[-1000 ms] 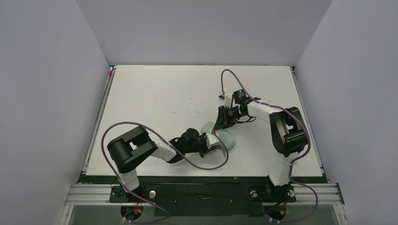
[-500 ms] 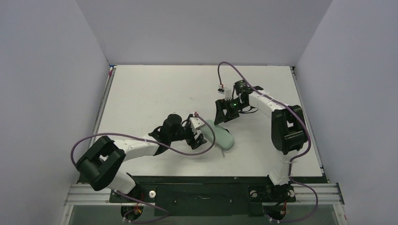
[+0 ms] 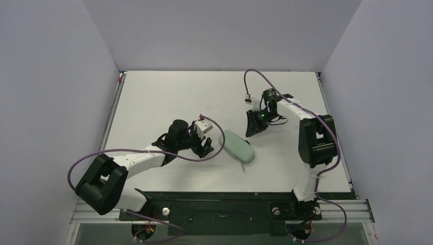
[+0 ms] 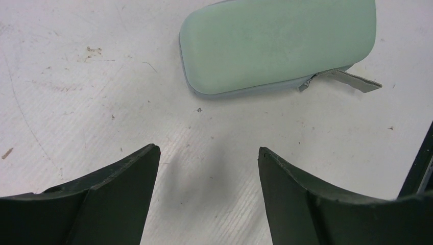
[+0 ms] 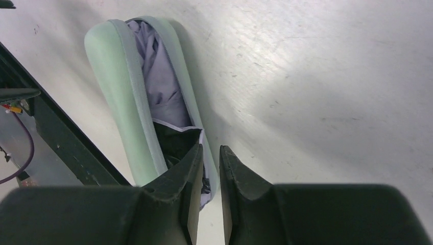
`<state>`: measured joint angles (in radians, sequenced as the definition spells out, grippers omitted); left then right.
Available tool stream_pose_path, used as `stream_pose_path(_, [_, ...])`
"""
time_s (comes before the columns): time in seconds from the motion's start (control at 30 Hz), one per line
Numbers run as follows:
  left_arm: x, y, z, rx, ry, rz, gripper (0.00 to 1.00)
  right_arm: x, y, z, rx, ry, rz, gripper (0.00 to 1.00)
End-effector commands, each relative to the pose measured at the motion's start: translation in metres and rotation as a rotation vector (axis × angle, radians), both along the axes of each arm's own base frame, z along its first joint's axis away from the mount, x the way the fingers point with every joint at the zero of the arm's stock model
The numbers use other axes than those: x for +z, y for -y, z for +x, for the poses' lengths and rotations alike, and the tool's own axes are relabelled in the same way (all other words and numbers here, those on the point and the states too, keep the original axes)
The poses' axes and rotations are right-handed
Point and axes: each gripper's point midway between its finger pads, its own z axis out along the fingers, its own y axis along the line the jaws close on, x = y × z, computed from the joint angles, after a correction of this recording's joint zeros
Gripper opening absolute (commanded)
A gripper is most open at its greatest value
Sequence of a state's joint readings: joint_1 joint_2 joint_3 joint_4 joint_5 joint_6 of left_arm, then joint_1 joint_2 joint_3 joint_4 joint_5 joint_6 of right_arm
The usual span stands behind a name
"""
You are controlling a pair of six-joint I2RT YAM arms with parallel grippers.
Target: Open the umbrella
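Umbrella (image 5: 162, 87), soft lilac fabric bunched inside the unzipped mint case (image 5: 115, 87) on the counter (image 5: 332, 76); I judge it light, limp, best pinched at that exposed fold; left gripper (image 4: 207, 149) wide, right gripper (image 5: 210, 150) nearly closed, empty.

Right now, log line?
left gripper open, empty | right gripper shut, empty | umbrella in unzipped case

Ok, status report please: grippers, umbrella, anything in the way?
Left gripper open, empty, short of the case. Right gripper nearly shut, empty, close by. Umbrella folded inside the unzipped case, not out yet.
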<state>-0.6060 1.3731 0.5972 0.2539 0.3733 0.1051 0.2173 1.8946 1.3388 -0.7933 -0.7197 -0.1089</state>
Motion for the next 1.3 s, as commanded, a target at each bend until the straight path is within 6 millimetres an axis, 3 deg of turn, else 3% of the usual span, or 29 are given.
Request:
stream_pose_path(0.0, [0.004,0.001,0.009,0.046,-0.016,-0.01,0.68,0.001,-0.016,-0.014,0.098,0.014,-0.005,0.17])
stream_pose_path(0.2, [0.005,-0.001,0.012,0.065,-0.008,-0.009,0.68,0.006,-0.032,-0.036,0.217,0.027,-0.021,0.36])
stream_pose_path(0.37, [0.011,-0.001,0.011,0.069,0.001,-0.022,0.68,0.023,-0.04,-0.038,0.232,0.062,-0.007,0.59])
stream_pose_path(0.5, [0.013,-0.006,0.011,0.093,0.004,-0.025,0.68,0.028,-0.045,-0.045,0.271,0.103,-0.044,0.67])
stream_pose_path(0.67, [0.022,-0.028,0.022,0.194,-0.021,-0.056,0.68,0.027,-0.056,-0.056,0.298,0.16,-0.116,0.68])
stream_pose_path(0.8, [0.035,-0.061,0.039,0.349,-0.025,-0.087,0.68,0.022,-0.063,-0.063,0.292,0.203,-0.181,0.68])
stream_pose_path(0.97, [0.05,-0.1,0.056,0.501,-0.039,-0.121,0.69,0.004,-0.069,-0.076,0.324,0.264,-0.293,0.7])
stream_pose_path(1.1, [0.055,-0.121,0.06,0.551,-0.033,-0.125,0.69,-0.018,-0.068,-0.082,0.342,0.295,-0.4,0.68])
stream_pose_path(1.17, [0.057,-0.129,0.06,0.564,-0.021,-0.121,0.7,-0.029,-0.063,-0.081,0.342,0.316,-0.465,0.63])
stream_pose_path(1.27, [0.057,-0.139,0.058,0.575,-0.004,-0.105,0.7,-0.039,-0.049,-0.074,0.322,0.338,-0.552,0.45])
